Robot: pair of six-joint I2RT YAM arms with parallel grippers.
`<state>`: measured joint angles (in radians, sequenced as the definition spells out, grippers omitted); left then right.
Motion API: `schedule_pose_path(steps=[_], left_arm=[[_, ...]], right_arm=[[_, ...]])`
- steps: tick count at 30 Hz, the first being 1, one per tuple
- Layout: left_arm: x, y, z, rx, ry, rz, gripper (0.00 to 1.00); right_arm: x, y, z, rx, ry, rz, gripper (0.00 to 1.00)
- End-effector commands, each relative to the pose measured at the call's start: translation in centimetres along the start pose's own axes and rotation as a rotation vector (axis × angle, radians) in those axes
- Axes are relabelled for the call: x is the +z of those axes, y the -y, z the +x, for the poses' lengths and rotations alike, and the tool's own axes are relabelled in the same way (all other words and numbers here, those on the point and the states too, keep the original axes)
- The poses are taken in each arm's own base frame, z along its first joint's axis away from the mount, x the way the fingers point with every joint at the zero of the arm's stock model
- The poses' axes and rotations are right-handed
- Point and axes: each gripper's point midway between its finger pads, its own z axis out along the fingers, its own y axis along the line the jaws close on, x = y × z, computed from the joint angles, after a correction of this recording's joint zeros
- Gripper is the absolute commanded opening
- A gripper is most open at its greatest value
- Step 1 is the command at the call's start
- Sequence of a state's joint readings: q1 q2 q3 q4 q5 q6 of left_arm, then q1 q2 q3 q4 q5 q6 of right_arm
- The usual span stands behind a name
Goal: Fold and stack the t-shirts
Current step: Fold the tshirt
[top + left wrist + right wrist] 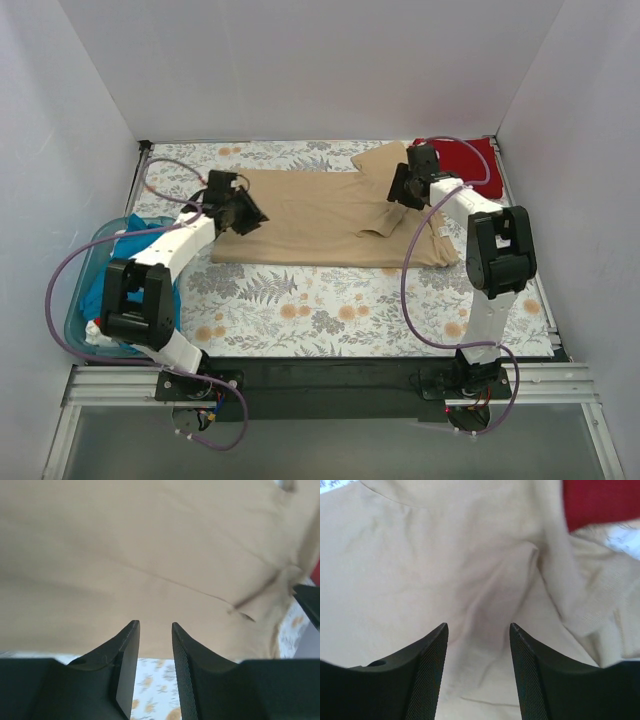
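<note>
A tan t-shirt (320, 220) lies spread flat across the middle of the table, with one sleeve folded over near its right end. My left gripper (240, 212) hovers at the shirt's left edge. Its jaws (155, 625) are open, with only floral cloth showing between them and the tan t-shirt (160, 555) just ahead. My right gripper (405, 185) is over the shirt's right part near the sleeve, open (479, 626) above the tan t-shirt (445, 570), gripping nothing. A dark red t-shirt (465, 155) (600, 500) lies at the back right corner. A teal blue t-shirt (95, 290) sits in the tub.
A light blue plastic tub (98, 238) stands at the left edge beside the left arm. The grey-and-orange floral tablecloth (300, 310) covers the table. White walls close in the left, back and right sides. Purple cables loop off both arms.
</note>
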<state>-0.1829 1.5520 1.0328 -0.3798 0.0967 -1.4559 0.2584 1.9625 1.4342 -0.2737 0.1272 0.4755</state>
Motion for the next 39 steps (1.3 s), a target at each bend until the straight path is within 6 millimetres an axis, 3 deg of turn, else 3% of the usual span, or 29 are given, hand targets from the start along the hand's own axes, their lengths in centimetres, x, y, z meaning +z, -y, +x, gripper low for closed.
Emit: schedule_pose_path(steps=[1, 2, 4, 5, 6, 11, 16, 22, 33, 39], left_arm=[[0.7, 8.5, 2.8, 0.208, -0.025, 0.153, 0.31], [0.5, 11.7, 4.5, 0.276, -0.043, 0.211, 0.30], [2.7, 13.3, 7.3, 0.334, -0.108, 0.217, 0.27], [2.4, 16.0, 8.8, 0.387, -0.123, 0.266, 0.27], [4.3, 15.8, 10.6, 0.410, -0.171, 0.249, 0.26], [6.8, 19.0, 17.2, 0.541, -0.268, 0.266, 0.17], [8.8, 19.9, 20.1, 0.584, -0.317, 0.273, 0.11], [10.3, 20.3, 21.3, 0.598, -0.331, 0.274, 0.11], [12.0, 22.2, 20.8, 0.562, -0.289, 0.283, 0.23], [11.8, 23.4, 19.5, 0.516, -0.217, 0.306, 0.31]], right_arm=[[-2.3, 1.1, -1.9, 0.038, 0.051, -0.076, 0.59], [-2.4, 2.3, -1.2, 0.054, 0.037, -0.079, 0.57], [-2.6, 2.3, -0.9, 0.067, 0.026, -0.127, 0.56], [-2.8, 3.0, -0.7, 0.072, 0.023, -0.127, 0.54], [-3.0, 3.0, -0.6, 0.073, 0.021, -0.138, 0.54], [-3.9, 3.6, -0.8, 0.087, 0.022, -0.170, 0.43], [-4.0, 3.3, 0.1, 0.086, 0.000, -0.206, 0.32], [-3.4, 3.1, 1.3, 0.093, -0.034, -0.225, 0.23], [-2.8, 3.3, 3.0, 0.091, -0.067, -0.238, 0.19], [-2.7, 3.5, 3.6, 0.084, -0.072, -0.241, 0.18]])
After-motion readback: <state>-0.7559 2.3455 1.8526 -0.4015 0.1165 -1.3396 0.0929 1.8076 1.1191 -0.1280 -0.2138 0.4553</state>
